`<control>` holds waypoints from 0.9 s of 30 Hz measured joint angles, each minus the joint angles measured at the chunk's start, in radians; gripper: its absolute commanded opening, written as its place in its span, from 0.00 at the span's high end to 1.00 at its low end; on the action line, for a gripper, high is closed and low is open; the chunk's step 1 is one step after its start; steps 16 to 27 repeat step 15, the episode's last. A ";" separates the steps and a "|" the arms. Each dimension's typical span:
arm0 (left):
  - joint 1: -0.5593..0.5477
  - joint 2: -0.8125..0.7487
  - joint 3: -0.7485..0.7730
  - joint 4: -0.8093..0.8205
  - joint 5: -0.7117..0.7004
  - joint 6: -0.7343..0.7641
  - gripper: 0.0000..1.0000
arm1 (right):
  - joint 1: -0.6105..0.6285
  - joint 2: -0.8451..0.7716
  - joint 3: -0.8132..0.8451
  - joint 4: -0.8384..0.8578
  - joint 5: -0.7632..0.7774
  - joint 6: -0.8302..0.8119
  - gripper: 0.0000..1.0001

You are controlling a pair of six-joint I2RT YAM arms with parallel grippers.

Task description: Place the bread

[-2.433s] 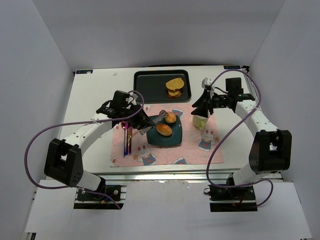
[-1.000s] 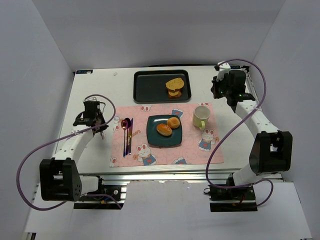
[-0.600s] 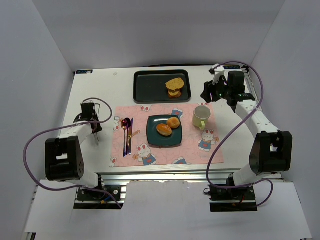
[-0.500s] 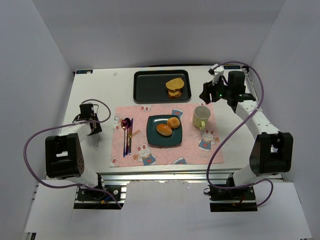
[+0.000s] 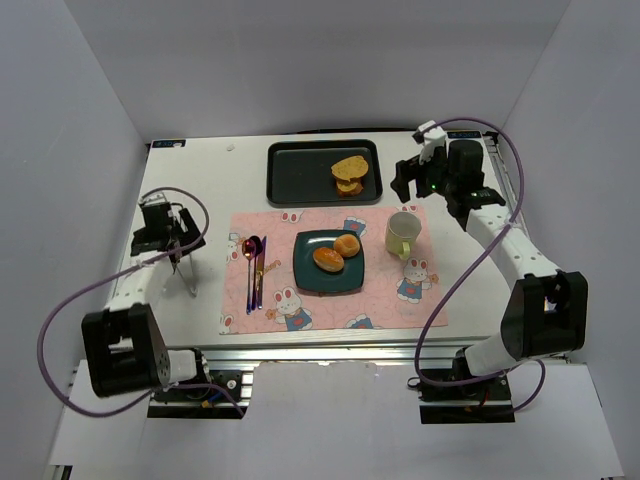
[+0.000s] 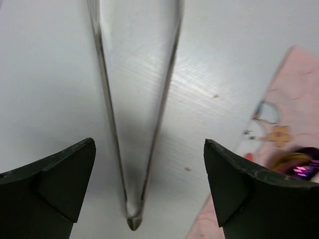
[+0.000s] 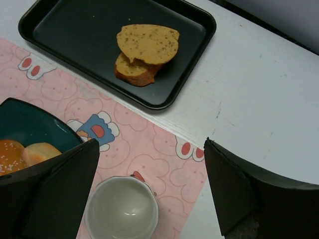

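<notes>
Surface: I see a white surface (image 5: 200, 180), faintly grained, boxed in by plain grey walls (image 5: 300, 70).
Mat: pink placemat (image 5: 300, 310) with bunny print, flat at mid-surface.
Bread: flatter oval bun (image 5: 328, 259) and rounder bun (image 5: 347, 245), glossy golden, side by side on the square teal plate (image 5: 305, 275) on the mat.
Tray: black rimmed tray (image 5: 300, 170) at the far side, carrying stacked toast (image 5: 349, 174).
Cup: pale round cup (image 5: 402, 234) just right of the plate.
Left pincer (image 6: 149, 143): wide, empty, over thin metal tongs (image 6: 133, 220).
Right pincer (image 7: 149, 144): wide, empty, above the cup.
</notes>
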 measured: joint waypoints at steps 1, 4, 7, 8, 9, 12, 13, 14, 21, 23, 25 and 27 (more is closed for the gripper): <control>0.000 -0.036 0.001 0.003 0.014 -0.013 0.02 | 0.008 0.000 0.001 0.005 0.005 0.000 0.11; 0.000 -0.151 0.001 0.032 0.093 -0.078 0.27 | 0.025 0.004 0.011 0.012 -0.027 -0.009 0.11; -0.002 -0.256 -0.005 0.094 0.193 -0.142 0.78 | 0.033 0.005 0.011 0.041 -0.139 -0.040 0.11; -0.006 -0.279 -0.006 0.112 0.222 -0.166 0.89 | 0.040 0.006 0.011 0.053 -0.176 -0.056 0.11; -0.015 -0.298 -0.006 0.131 0.249 -0.183 0.95 | 0.051 0.008 0.013 0.060 -0.206 -0.073 0.11; -0.100 -0.316 -0.006 0.153 0.290 -0.216 0.87 | 0.122 0.036 0.041 0.056 -0.243 -0.109 0.10; -0.144 -0.316 -0.006 0.154 0.293 -0.223 0.65 | 0.152 0.053 0.056 0.056 -0.234 -0.109 0.11; -0.195 -0.314 -0.006 0.153 0.297 -0.235 0.56 | 0.178 0.068 0.069 0.057 -0.216 -0.108 0.11; -0.235 -0.313 -0.006 0.151 0.301 -0.239 0.46 | 0.204 0.082 0.080 0.056 -0.191 -0.105 0.10; -0.235 -0.313 -0.006 0.151 0.301 -0.239 0.46 | 0.204 0.082 0.080 0.056 -0.191 -0.105 0.10; -0.235 -0.313 -0.006 0.151 0.301 -0.239 0.46 | 0.204 0.082 0.080 0.056 -0.191 -0.105 0.10; -0.235 -0.313 -0.006 0.151 0.301 -0.239 0.46 | 0.204 0.082 0.080 0.056 -0.191 -0.105 0.10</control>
